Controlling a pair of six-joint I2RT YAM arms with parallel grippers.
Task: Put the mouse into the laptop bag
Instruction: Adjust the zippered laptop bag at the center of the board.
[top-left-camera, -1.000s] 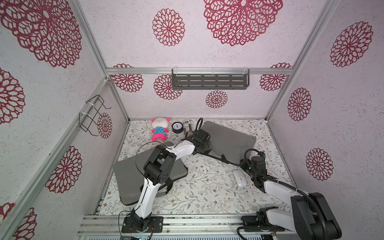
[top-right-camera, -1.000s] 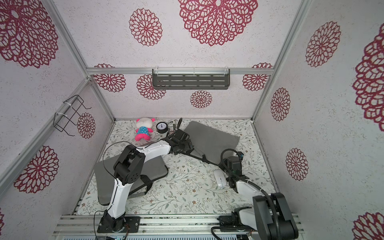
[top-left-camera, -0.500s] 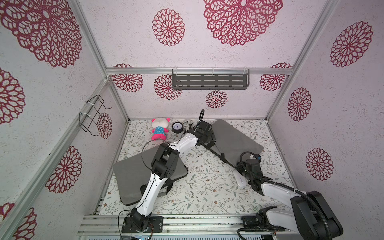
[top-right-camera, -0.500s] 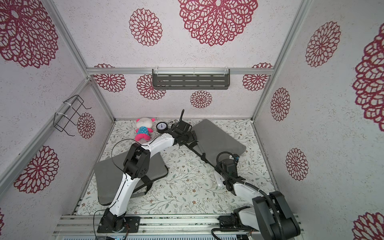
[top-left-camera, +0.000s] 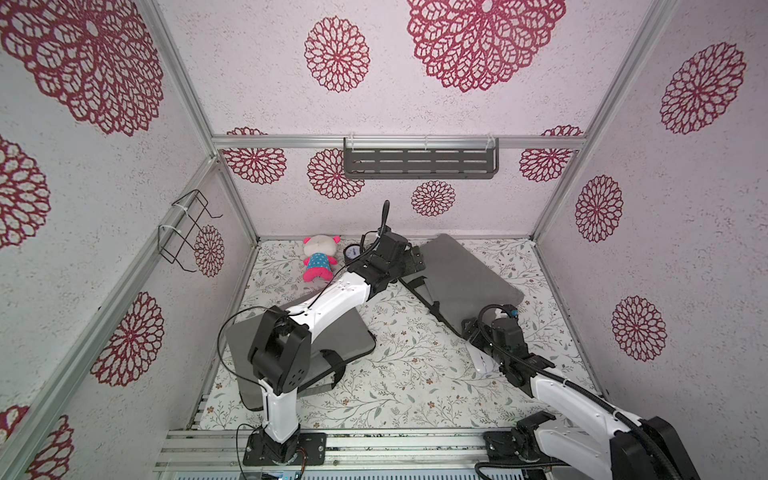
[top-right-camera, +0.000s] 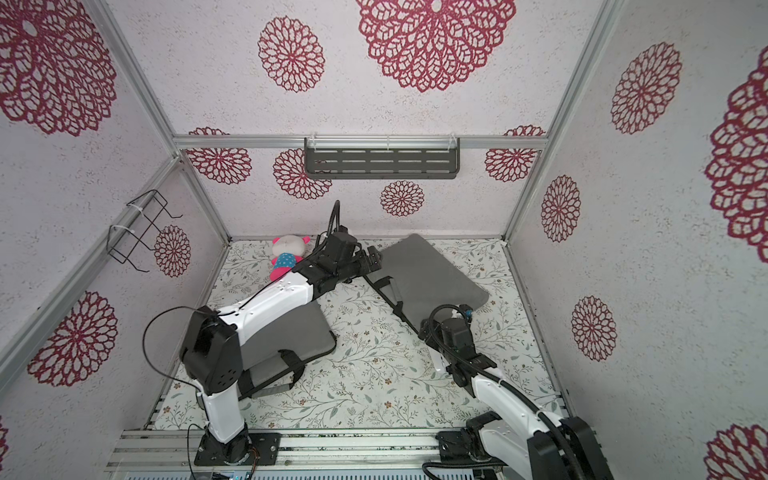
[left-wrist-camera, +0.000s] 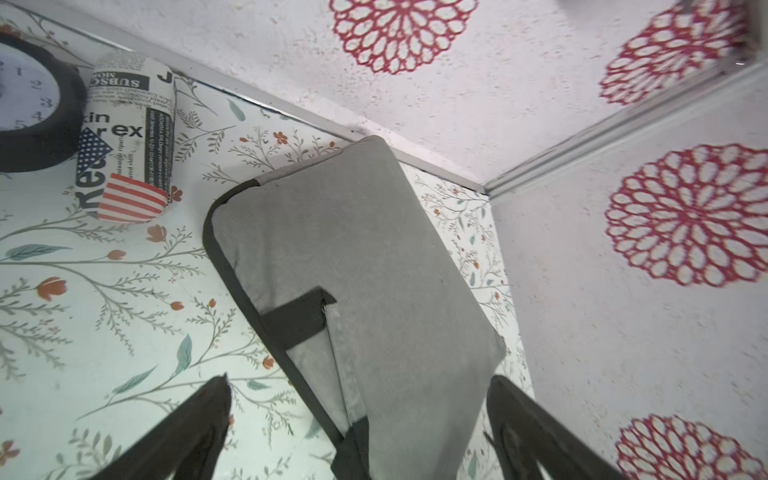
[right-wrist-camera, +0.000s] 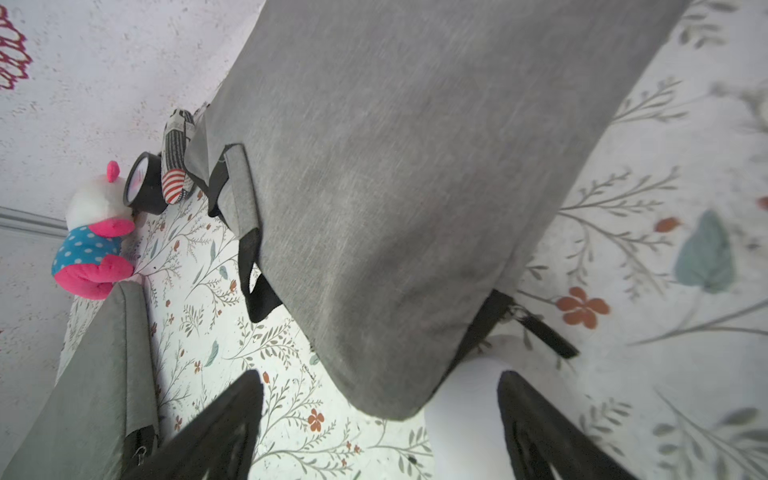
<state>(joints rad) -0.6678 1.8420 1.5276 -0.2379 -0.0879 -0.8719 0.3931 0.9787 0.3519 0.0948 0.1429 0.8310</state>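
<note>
Grey bag (top-left-camera: 465, 278) lies on floral surface (top-left-camera: 407, 374), right-rear, long axis diag from back wall toward R arm (top-left-camera: 557, 390). Top view: white mouse (top-left-camera: 482, 365) on surface just off bag's near corner, outside bag, mostly hidden under R arm; its axis can't tell. R end effector (top-left-camera: 468, 332) sits over that corner, mouse just behind it, base side. L end effector (top-left-camera: 415, 259) at bag's far end, well apart from mouse. R arm much nearer.

L wrist: L end effector (left-wrist-camera: 359, 379) wide, empty; bag (left-wrist-camera: 365, 270) below w/ black strap (left-wrist-camera: 297, 320) across.

R wrist: R end effector (right-wrist-camera: 379, 374) wide, empty. Mouse (right-wrist-camera: 461, 415) between fingers, hard by one finger (right-wrist-camera: 536, 424); bag (right-wrist-camera: 415, 166) corner overlaps its front in this view; zip tab (right-wrist-camera: 544, 332) beside. Judgement: R side takes mouse w/ small pull-back + drop. Can't see bag mouth open; prob needs lifting by L.
</note>
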